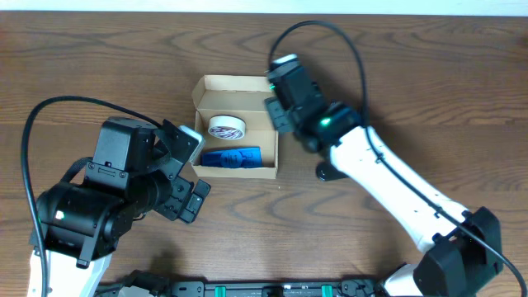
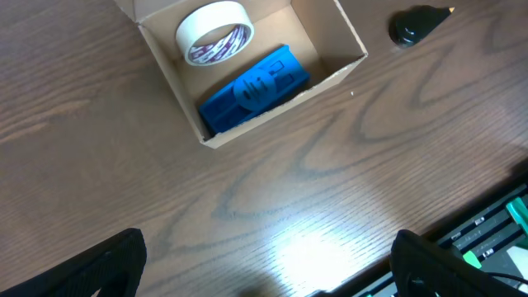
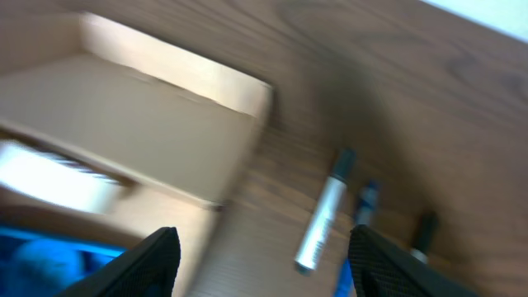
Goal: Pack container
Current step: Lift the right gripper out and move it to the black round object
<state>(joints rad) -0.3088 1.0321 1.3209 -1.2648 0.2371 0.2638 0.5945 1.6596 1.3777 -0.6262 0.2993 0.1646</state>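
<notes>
When scanning from overhead, find the container [image 1: 235, 92] a little left of the middle of the dark wood table [image 1: 99, 58]. Is a small rectangular box of tan-brown cardboard, plain on every side, with paler cut edges. Stands open, with the lid flap raised along the far side and the four walls upright. Holds two things on its floor: a white tape roll [image 1: 226, 126] standing on its edge toward the far left corner, and a flat blue object [image 1: 232, 157] with raised markings, stretched along the near wall just beside the roll. Find the left gripper [image 2: 268, 239] just off the box's left wall; note its fingers spread wide, with only bare wood grain between them and nothing gripped. Find the right gripper [image 3: 264, 239] above the far right corner of the box, fingers likewise apart and empty. Despite heavy blur, make out in the right wrist view the box's pale flap and, on the wood beside it, a grey marker [image 3: 323, 221], a blue pen [image 3: 365, 200] and a dark pen [image 3: 425, 228], near one another and clear of the cardboard. See also a small black object [image 2: 415, 25] on the table right of the box, apart from it.
</notes>
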